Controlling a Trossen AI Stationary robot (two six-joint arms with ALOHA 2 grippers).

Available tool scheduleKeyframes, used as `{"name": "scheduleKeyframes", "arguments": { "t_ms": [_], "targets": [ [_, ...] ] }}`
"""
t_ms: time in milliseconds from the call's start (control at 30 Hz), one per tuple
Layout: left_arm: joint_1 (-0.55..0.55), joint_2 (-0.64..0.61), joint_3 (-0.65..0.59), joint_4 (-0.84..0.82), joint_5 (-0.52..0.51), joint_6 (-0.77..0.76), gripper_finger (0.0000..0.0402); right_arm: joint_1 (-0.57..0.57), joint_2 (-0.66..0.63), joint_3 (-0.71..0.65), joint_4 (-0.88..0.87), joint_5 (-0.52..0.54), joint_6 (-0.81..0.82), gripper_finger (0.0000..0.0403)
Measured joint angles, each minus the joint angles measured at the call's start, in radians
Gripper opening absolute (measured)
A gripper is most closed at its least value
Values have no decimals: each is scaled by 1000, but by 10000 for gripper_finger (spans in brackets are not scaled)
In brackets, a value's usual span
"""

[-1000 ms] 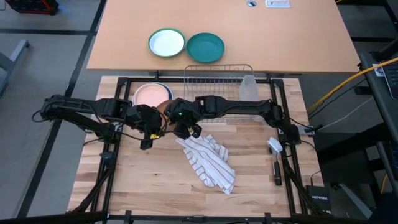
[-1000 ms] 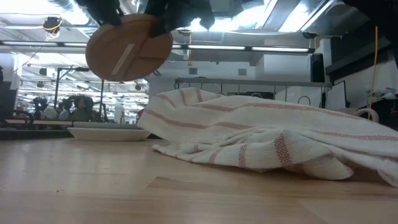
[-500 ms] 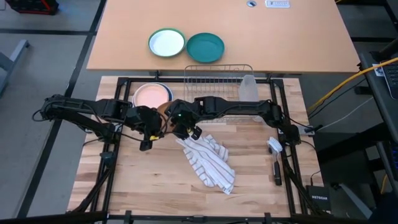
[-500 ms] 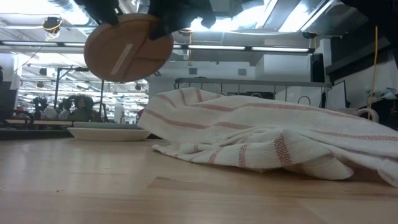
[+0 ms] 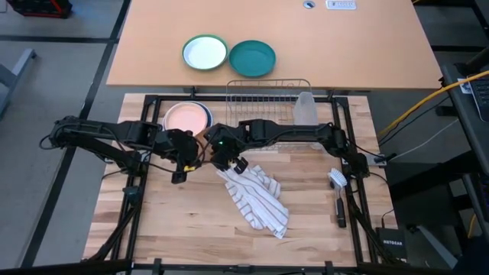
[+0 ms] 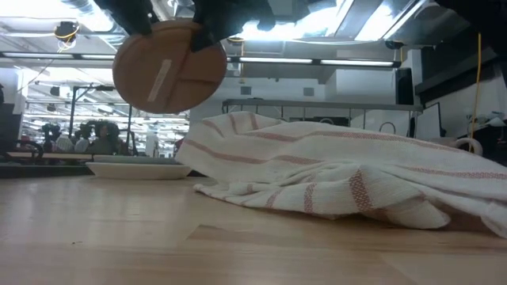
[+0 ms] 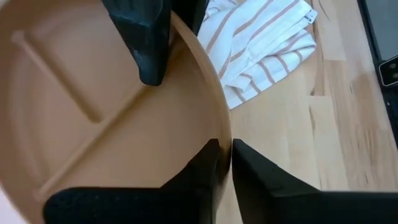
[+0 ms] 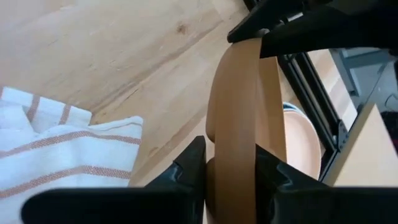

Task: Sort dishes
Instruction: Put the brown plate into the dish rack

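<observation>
L gripper (image 7: 224, 163), fingers pinching rim of round tan-brown divided plate (image 6: 169, 66), held upright in air above wooden table (image 5: 183, 221). R gripper (image 8: 230, 163) clamped on same plate's edge. Striped white cloth (image 5: 256, 195) crumpled on table to the right.

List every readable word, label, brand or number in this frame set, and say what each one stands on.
"NETGEAR": on the dark box by the table's near right corner, high view.
White label at the far edge of the tan tabletop: print too small to read.
Small tag on the striped towel: too small to read.
Nothing readable on the tan-brown plate or elsewhere.
</observation>
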Motion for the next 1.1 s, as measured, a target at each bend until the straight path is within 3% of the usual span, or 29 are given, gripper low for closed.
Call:
{"name": "scheduleKeyframes", "arguments": {
  "t_ms": [200,500,800,1100],
  "targets": [
    [0,-34,0,12,-33,91,88,5,0,0,-8,26,14,73],
    [0,-91,0,1,-54,96,164,10,0,0,-14,37,12,73],
    [0,-225,0,-29,-153,85,164,10,-4,101,-93,273,45,73],
    [0,-346,0,41,-334,34,155,10,-100,100,-116,393,421,74]
  ]
}}
